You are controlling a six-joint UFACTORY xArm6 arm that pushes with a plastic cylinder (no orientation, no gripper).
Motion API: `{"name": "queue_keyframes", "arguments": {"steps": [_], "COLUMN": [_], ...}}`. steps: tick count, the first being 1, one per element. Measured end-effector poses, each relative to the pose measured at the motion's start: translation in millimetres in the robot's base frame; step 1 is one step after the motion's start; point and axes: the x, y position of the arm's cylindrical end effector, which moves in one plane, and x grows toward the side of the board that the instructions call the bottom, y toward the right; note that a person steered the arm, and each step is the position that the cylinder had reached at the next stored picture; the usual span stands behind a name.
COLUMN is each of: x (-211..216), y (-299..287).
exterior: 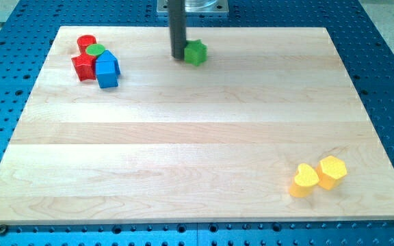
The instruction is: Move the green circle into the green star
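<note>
My tip (177, 56), a bare rod lacking fingers, is touching the green star (195, 52); the green circle (96, 49), light and slidable, is sitting wedged among red and blue blocks far toward the view's left.

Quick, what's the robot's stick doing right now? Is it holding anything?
My tip: no pincer, just a rod, holding nothing. It sits right at the green star, on its left in the view, and far from the green circle.
</note>
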Motion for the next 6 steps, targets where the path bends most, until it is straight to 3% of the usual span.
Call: {"name": "queue_keyframes", "arguments": {"steps": [1, 2, 3, 4, 5, 6], "x": [41.6, 42.5, 20.9, -17.8, -7.2, 45.3], "y": [-36.5, 16.0, 56.1, 48.5, 32.4, -56.3]}}
